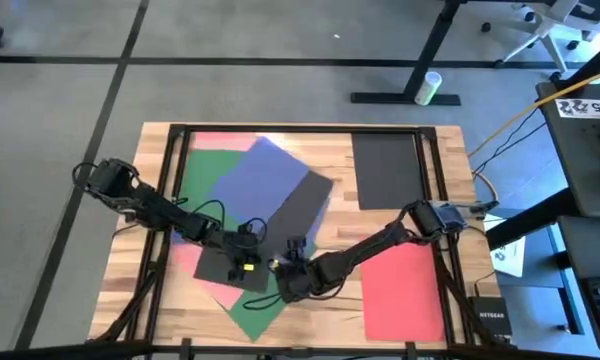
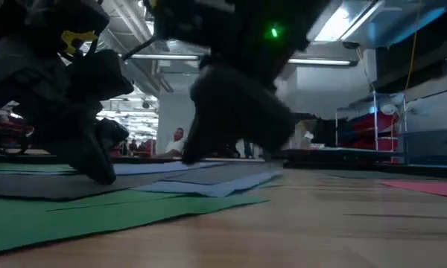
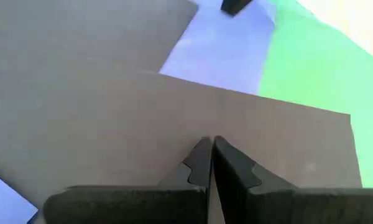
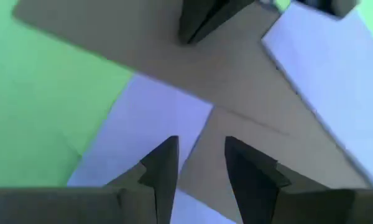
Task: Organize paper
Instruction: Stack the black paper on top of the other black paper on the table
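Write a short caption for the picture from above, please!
Both grippers, left and right, meet over overlapping coloured paper sheets on the wooden table.

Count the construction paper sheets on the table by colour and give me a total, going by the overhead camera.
Counted where a sheet shows in the high view:
Pink sheets: 2
Green sheets: 2
Blue sheets: 2
Black sheets: 3
Red sheets: 1
Total: 10; any sheets buried in the overlapping pile cannot be counted.

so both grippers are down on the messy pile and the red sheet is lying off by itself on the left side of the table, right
Not quite. The left gripper and right gripper are both down at the pile, but the red sheet lies alone on the right side of the table, as the high view shows.
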`<action>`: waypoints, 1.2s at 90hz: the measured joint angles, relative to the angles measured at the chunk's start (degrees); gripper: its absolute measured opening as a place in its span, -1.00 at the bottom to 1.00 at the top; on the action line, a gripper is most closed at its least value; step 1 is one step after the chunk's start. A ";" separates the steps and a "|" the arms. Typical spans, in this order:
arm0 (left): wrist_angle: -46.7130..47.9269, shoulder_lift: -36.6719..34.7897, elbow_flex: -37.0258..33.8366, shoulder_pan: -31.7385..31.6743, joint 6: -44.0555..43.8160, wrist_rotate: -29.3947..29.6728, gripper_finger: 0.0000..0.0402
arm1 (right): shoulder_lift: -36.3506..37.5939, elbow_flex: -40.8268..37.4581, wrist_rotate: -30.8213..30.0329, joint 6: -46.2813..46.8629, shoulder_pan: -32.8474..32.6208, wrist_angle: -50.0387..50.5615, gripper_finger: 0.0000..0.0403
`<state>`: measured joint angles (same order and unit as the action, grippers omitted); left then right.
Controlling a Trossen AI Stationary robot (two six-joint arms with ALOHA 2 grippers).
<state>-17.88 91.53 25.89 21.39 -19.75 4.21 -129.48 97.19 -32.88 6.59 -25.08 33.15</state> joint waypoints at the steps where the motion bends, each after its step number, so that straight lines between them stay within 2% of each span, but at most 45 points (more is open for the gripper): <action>1: 0.01 0.00 0.00 0.00 0.00 0.00 -1.00 | 0.01 0.11 -0.06 0.00 0.00 0.04 -0.39; 33: 0.42 0.00 0.00 0.00 -0.68 -0.25 -1.00 | 0.10 -2.28 3.98 0.66 -0.39 1.15 -0.39; 49: 0.42 0.02 0.00 0.00 -0.68 -0.33 -1.00 | 0.06 -4.36 3.88 0.64 -0.39 0.32 -0.39; 69: 0.49 0.02 -0.02 0.00 -0.68 -0.52 -1.00 | 0.10 -6.11 2.31 0.69 0.98 -1.22 -0.39; 89: 0.51 0.02 -0.02 0.00 -0.68 -0.60 -1.00 | -0.07 -6.58 -3.22 0.66 1.93 -1.51 -0.39; 108: 0.53 0.02 -0.02 0.00 -0.68 -0.61 -1.00 | -0.12 -6.58 -4.70 0.63 2.32 -2.16 -0.39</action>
<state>-17.35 91.55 25.87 21.39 -20.43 3.60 -129.60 90.61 -37.58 7.22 -22.76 30.99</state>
